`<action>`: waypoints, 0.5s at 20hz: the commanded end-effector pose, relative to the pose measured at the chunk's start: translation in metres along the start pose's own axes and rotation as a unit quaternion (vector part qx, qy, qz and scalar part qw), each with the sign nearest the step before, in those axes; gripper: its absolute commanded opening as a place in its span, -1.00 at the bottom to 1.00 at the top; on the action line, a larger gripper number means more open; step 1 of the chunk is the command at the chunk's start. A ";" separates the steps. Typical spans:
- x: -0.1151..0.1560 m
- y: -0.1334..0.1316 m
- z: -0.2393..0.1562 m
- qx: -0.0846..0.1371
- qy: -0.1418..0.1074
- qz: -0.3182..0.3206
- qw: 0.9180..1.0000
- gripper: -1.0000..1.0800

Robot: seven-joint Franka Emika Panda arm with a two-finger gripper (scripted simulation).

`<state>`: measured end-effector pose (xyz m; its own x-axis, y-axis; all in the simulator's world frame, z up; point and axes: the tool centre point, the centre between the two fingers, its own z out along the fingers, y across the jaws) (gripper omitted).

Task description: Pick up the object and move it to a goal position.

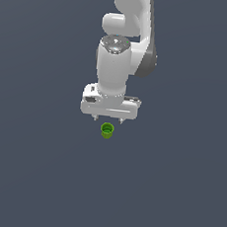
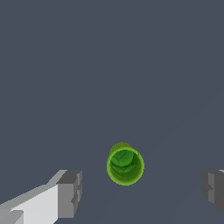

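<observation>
The white arm [image 1: 124, 42] comes down from the top of the exterior view and ends in the hand [image 1: 108, 119], whose broad white body sits level just above the small green cup [image 1: 107, 130]. The cup stands upright on the flat grey tabletop [image 1: 34, 176] with its open mouth facing up — a bright green rim around a darker green inside. In the exterior view it lies just below the hand's two short fingertips, roughly between them, and is far narrower than the hand's body. The wrist view looks straight down on the cup [image 2: 125, 165]: one grey finger pad [image 2: 70, 193] shows at one side of the picture and the other pad at the opposite edge, with the cup in the wide gap between them and closer to the first pad. The fingers are spread well apart and neither touches the cup — bare tabletop [image 2: 109, 65] shows on both sides of it. The hand [image 2: 141, 190] holds nothing. Whether the fingertips have reached the level of the cup's rim cannot be told from these views.
</observation>
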<state>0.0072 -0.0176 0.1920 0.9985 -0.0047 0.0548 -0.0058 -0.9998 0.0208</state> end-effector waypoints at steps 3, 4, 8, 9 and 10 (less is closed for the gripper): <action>0.000 0.002 -0.001 -0.001 -0.001 0.002 1.000 0.92; -0.001 0.004 -0.001 -0.001 -0.001 0.005 1.000 0.92; -0.003 0.019 -0.007 -0.005 -0.006 0.022 1.000 0.92; -0.003 0.021 -0.008 -0.006 -0.007 0.025 1.000 0.92; -0.003 0.023 -0.008 -0.007 -0.007 0.027 1.000 0.92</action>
<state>0.0039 -0.0368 0.1991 0.9978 -0.0497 0.0445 -0.0511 -0.9983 0.0296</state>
